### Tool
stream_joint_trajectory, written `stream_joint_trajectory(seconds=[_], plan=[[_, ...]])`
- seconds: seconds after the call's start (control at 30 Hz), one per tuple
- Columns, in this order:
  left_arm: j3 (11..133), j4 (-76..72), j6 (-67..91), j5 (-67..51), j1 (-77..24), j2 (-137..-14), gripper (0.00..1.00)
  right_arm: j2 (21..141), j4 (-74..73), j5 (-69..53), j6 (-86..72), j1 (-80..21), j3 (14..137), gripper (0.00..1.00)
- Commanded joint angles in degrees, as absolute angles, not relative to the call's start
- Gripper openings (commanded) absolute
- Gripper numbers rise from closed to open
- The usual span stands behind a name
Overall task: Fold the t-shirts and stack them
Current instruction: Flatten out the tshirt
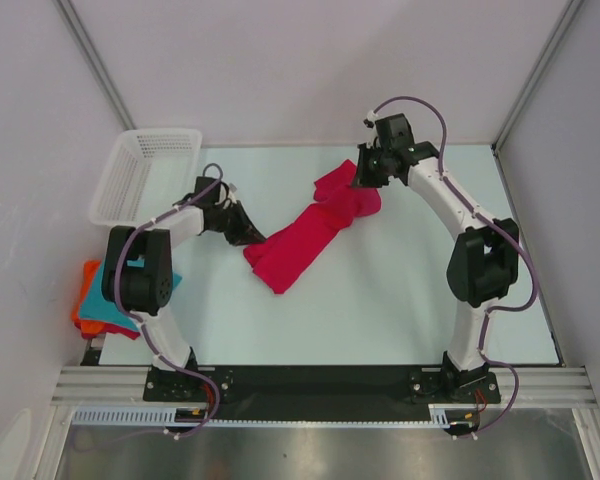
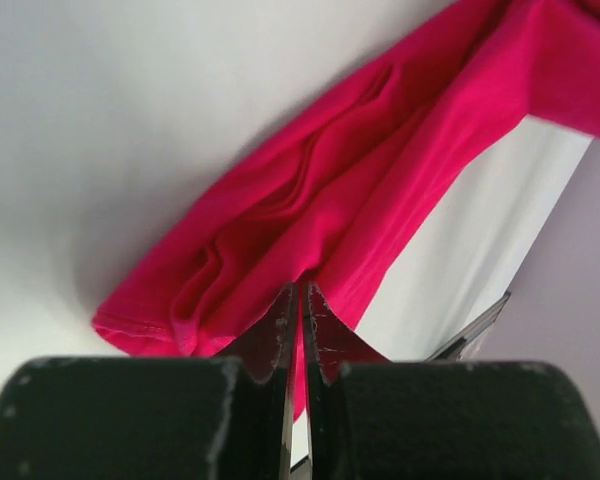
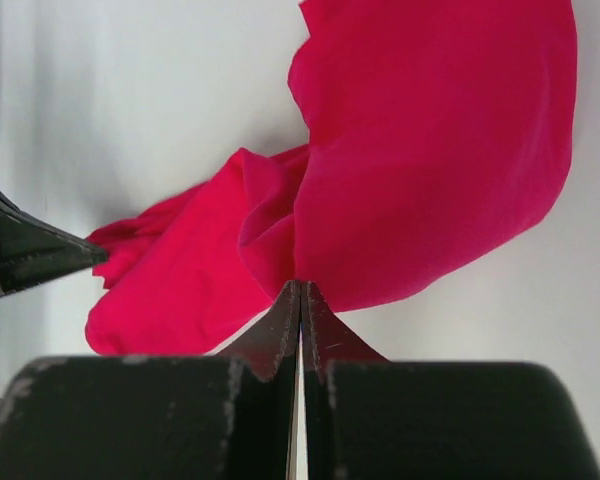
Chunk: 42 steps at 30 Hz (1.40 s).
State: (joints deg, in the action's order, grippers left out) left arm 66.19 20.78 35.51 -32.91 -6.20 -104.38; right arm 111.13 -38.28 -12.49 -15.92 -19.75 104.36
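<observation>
Rumpled crimson-pink cloth t-shirt [image 1: 300, 240] runs lengthwise between both: left end effector [image 1: 250, 237] pinches one end, right end effector [image 1: 361, 180] pinches the other.

The left arm [image 1: 175, 222] and right arm [image 1: 450, 200] are slim white links joined by bulky black motor housings [image 1: 480, 265], with thin purple cables [image 1: 410, 98] looping alongside. The left tool [image 2: 300, 298] and right tool [image 3: 300, 292] have black, wedge-shaped fingers [image 2: 270, 345] with scuffed edges.

Crimson-pink shirt [image 1: 305, 240] bunched diagonally mid-table; teal shirt [image 1: 173, 281], orange shirt [image 1: 83, 298] apparently piled at left edge.
</observation>
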Motion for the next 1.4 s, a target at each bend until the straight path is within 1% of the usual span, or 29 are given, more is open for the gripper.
stream_joint_trajectory(seconds=[0.0, 0.23, 0.33, 0.37, 0.43, 0.47, 0.53, 0.67, 1.1, 1.17, 1.2, 1.23, 1.27, 1.3, 1.37], plan=[[61.9, 13.4, 37.3, -33.0, -9.8, -103.8, 0.08, 106.3, -35.5, -13.0, -15.8, -20.0, 103.4, 0.00], [61.9, 15.6, 35.7, -30.2, -11.2, -103.1, 0.08, 106.2, -35.3, -13.7, -16.1, -20.0, 102.4, 0.00], [63.1, 19.4, 33.9, -26.4, -11.2, -100.6, 0.11, 106.1, -35.1, -13.8, -16.3, -20.0, 101.8, 0.00], [63.4, 21.5, 33.1, -24.3, -11.2, -99.9, 0.20, 106.2, -35.1, -13.8, -16.3, -20.1, 101.7, 0.00], [63.0, 23.2, 32.8, -22.4, -11.1, -97.1, 0.34, 106.0, -34.8, -14.1, -16.3, -20.0, 101.3, 0.00], [62.4, 23.7, 32.7, -21.9, -11.1, -96.2, 0.46, 106.0, -34.6, -14.1, -16.5, -20.0, 101.3, 0.00], [60.0, 23.8, 32.9, -22.1, -11.2, -93.1, 0.52, 106.2, -34.5, -14.2, -16.4, -20.1, 101.1, 0.00], [54.2, 22.9, 33.1, -23.5, -11.3, -88.7, 0.53, 106.7, -33.9, -14.7, -16.8, -20.3, 101.1, 0.00], [47.0, 22.1, 32.5, -23.6, -11.5, -84.5, 0.53, 107.3, -33.7, -14.5, -17.4, -21.2, 101.2, 0.00], [46.9, 21.4, 32.8, -24.4, -11.5, -85.0, 0.52, 107.5, -33.7, -14.5, -17.5, -21.4, 101.4, 0.00], [46.9, 21.0, 32.8, -24.8, -11.6, -85.1, 0.47, 107.5, -33.7, -14.4, -17.5, -21.6, 101.6, 0.00], [47.0, 20.5, 32.9, -25.0, -11.7, -85.5, 0.38, 107.5, -33.7, -14.3, -17.5, -21.7, 101.8, 0.00], [47.1, 20.1, 33.0, -25.9, -11.7, -85.8, 0.22, 107.5, -33.9, -14.3, -17.5, -21.7, 101.8, 0.00], [47.2, 19.8, 33.3, -26.4, -11.8, -86.0, 0.00, 107.6, -33.9, -14.2, -17.5, -21.8, 102.0, 0.00], [47.2, 18.6, 33.9, -27.6, -12.0, -87.1, 0.00, 107.5, -34.3, -14.2, -17.5, -21.7, 102.3, 0.00]])
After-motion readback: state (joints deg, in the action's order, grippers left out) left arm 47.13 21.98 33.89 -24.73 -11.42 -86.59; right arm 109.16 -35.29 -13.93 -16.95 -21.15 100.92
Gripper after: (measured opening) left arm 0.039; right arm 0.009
